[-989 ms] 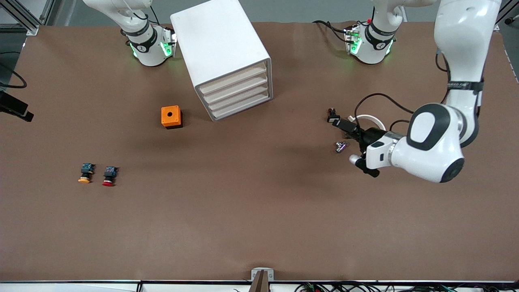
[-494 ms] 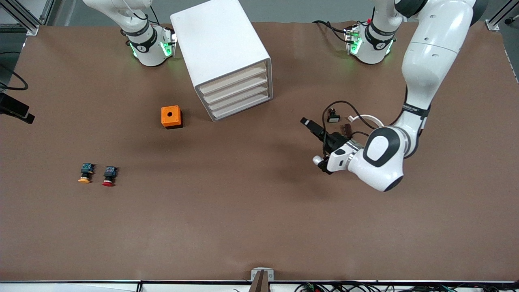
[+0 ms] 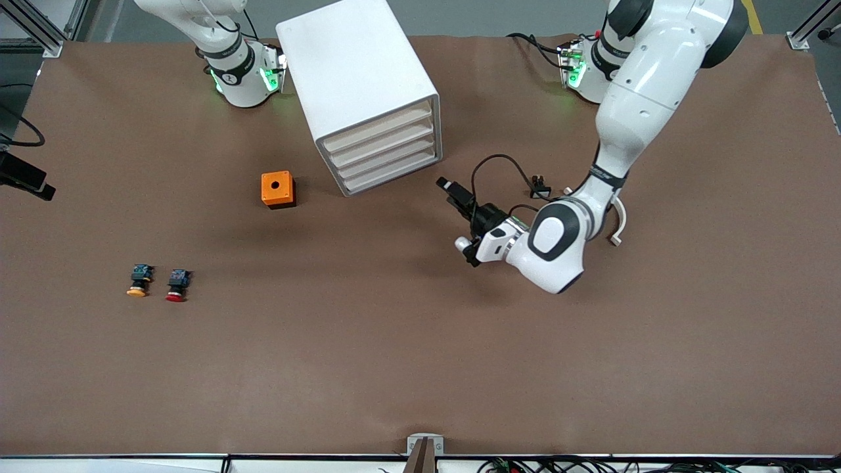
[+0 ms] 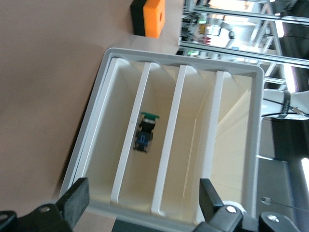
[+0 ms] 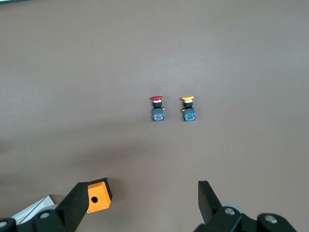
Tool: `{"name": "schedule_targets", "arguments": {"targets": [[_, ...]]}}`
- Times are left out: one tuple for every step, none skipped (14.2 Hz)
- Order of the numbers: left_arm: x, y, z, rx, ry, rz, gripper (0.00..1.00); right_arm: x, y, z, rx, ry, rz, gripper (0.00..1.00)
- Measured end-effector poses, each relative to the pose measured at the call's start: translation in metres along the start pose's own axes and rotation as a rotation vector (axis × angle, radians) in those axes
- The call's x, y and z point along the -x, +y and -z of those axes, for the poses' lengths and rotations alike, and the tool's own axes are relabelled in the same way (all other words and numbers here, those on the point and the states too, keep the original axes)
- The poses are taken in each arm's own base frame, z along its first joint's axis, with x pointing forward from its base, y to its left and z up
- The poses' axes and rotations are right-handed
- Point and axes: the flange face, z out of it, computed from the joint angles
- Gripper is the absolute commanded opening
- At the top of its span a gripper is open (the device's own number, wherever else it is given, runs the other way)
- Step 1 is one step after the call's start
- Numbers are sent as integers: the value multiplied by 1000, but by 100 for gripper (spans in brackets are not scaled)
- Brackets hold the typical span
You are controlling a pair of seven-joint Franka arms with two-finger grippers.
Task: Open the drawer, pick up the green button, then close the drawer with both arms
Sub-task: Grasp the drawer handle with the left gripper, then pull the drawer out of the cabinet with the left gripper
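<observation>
The white four-drawer cabinet stands at the robots' side of the table with all its drawers shut. In the left wrist view the green-capped button shows through the pale front of the drawer second up from the table. My left gripper hangs open just in front of the cabinet's drawer fronts, facing them, its jaws wide and empty. My right gripper is open and empty, high over the table. It is at the left edge of the front view.
An orange box with a round hole sits beside the cabinet toward the right arm's end. A yellow-capped button and a red-capped one lie nearer the front camera. A small black part and a white ring lie by the left arm.
My left arm has swung from the left arm's end of the table toward the cabinet, bringing its open gripper up to the drawer fronts. The right arm's base has not moved.
</observation>
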Motion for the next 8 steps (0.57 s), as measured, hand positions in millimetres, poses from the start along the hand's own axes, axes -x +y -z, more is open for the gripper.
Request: {"name": "schedule_targets", "arguments": {"targets": [[-2,-11,-16,24,7,-13,100,0,0,0,0,0,0,100],[-2,-19,-33,43,13,-19,100,0,0,0,0,0,0,100],[-3,-24,-47,61,15,-18,100,0,0,0,0,0,0,100],[-3,-25,-60,75,14,-17,95,0,0,0,0,0,-1,100],[-3,-24,-72,79,11,-24,89,0,0,0,0,0,-1,100],[-3,-25,-82,73,10,-42,87,0,0,0,0,0,-1,100],[-3,-27,-93,69,8,-69,86,0,0,0,0,1,-1,100],[-2,-31,-103,74,8,-88,85,0,1,0,0,1,-1,100]]}}
